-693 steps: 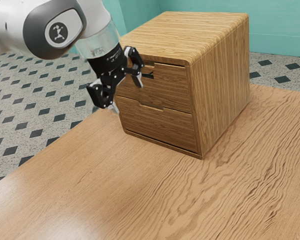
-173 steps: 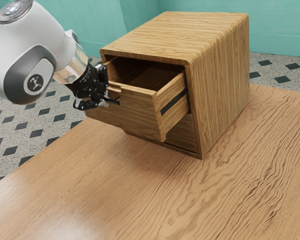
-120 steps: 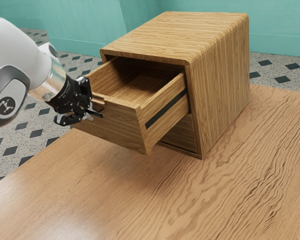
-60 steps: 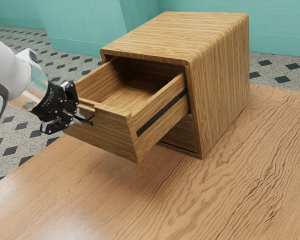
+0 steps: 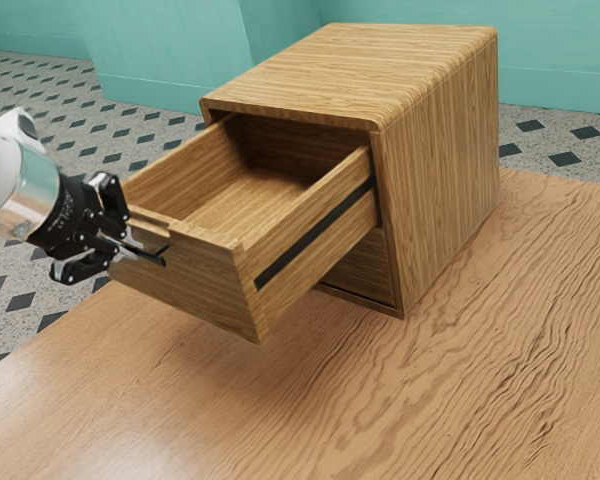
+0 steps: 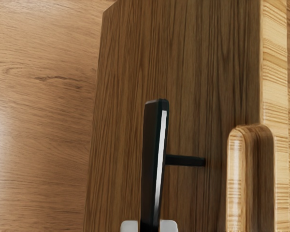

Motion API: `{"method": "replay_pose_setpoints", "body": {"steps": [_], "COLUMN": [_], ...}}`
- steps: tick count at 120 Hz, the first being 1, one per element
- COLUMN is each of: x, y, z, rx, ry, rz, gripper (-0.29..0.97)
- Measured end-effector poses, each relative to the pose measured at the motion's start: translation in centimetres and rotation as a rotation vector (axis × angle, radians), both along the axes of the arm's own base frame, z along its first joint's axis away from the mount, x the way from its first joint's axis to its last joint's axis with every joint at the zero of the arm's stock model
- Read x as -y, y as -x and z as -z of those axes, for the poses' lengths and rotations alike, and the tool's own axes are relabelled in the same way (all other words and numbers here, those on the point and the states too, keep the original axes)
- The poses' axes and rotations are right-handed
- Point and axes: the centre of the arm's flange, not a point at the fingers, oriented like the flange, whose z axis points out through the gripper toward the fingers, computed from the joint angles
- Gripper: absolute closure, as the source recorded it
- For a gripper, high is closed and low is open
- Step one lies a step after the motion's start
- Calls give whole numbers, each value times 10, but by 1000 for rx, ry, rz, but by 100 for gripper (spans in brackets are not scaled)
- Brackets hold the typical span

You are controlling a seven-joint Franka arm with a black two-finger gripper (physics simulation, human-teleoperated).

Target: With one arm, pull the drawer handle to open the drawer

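One black two-finger gripper (image 5: 128, 246) stands at the exterior view's left and is clamped on the thin black bar handle (image 5: 152, 259) of the upper wooden drawer (image 5: 185, 282), with a finger on each side of the bar. To the right of it this drawer is far out of the light-brown wooden cabinet (image 5: 440, 150), above the wooden desk (image 5: 400, 400), with a dark slide rail (image 5: 315, 235) along its side, while the lower wooden drawer (image 5: 368, 268) sits flush in the cabinet. From the wrist view, a short black stem (image 6: 186, 161) joins the handle to the drawer's front.
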Motion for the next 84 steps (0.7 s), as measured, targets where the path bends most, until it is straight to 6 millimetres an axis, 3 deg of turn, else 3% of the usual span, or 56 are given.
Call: {"method": "replay_pose_setpoints", "body": {"steps": [24, 43, 64, 70, 78, 84], "x": [1, 2, 14, 40, 92, 141], "y": [7, 12, 41, 40, 40, 49], "z": [0, -5, -11, -39, -120, -175], "rx": [4, 18, 49, 80, 151, 188], "ry": [0, 3, -13, -43, -64, -53], "rz": [2, 16, 42, 91, 208, 347], "gripper": [77, 54, 33, 26, 19, 14]}}
